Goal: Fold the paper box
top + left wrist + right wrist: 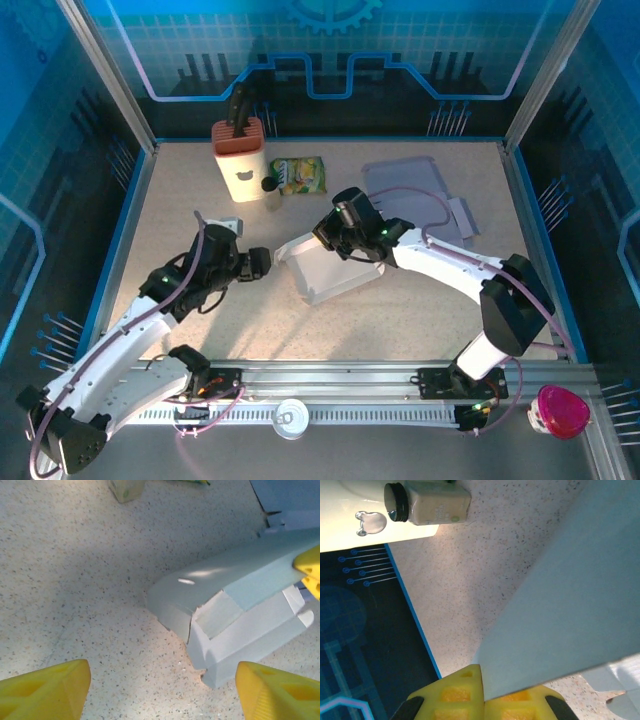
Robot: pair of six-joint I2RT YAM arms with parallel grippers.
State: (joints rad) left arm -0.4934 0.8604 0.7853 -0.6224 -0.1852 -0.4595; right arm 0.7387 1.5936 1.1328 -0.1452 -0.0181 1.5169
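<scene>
The white paper box [333,268] lies half folded in the middle of the table. In the left wrist view the paper box [240,615] has a curved lid panel over its folded side walls. My right gripper [335,232] is shut on the back flap of the box, and in its own view the yellow fingers [465,692] pinch the edge of the flap [570,610]. My left gripper [262,263] hangs open just left of the box, its yellow fingertips [45,692] wide apart above bare table.
A white and orange holder [240,155] stands at the back left with a small black-capped bottle [270,185] and a green snack bag [299,175] beside it. A flat grey sheet [410,190] lies at the back right. A pink cup [560,410] sits off the table's front right.
</scene>
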